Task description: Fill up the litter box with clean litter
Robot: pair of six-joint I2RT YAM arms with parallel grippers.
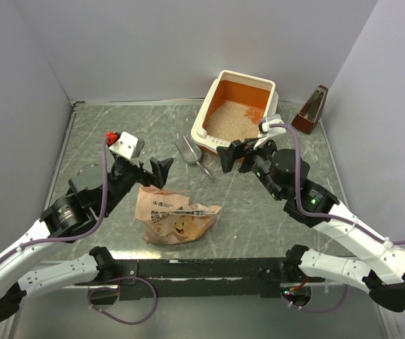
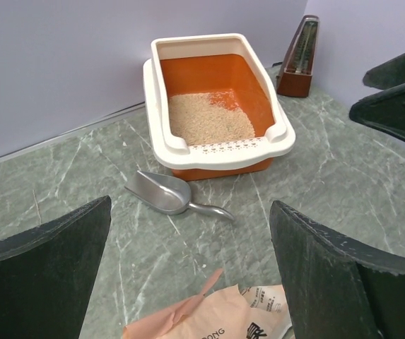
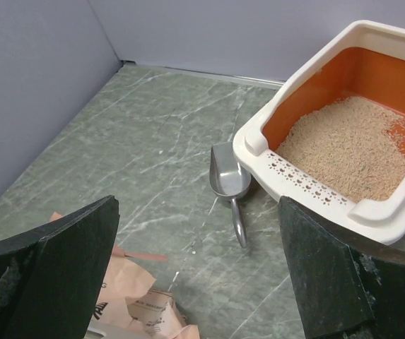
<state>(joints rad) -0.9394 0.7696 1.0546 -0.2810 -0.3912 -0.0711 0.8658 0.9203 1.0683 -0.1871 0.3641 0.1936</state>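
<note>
The litter box (image 1: 244,75) stands at the back right, with a cream rim and an orange inside. Pale beige litter (image 1: 232,120) covers most of its floor. It also shows in the left wrist view (image 2: 223,152) with litter (image 2: 209,119), and in the right wrist view (image 3: 308,187) with litter (image 3: 343,145). My left gripper (image 1: 155,171) is open and empty above the top of the peach-pink bag (image 1: 174,215). My right gripper (image 1: 236,154) is open and empty just in front of the box's near end. The wrist views show both grippers open, the left (image 2: 190,233) and the right (image 3: 198,226).
A grey metal scoop (image 1: 188,150) lies on the table left of the box, handle towards me; it shows in both wrist views (image 2: 158,192) (image 3: 227,173). The bag lies crumpled at the near middle (image 2: 216,314) (image 3: 128,289). A brown wedge-shaped object (image 1: 312,109) stands right of the box.
</note>
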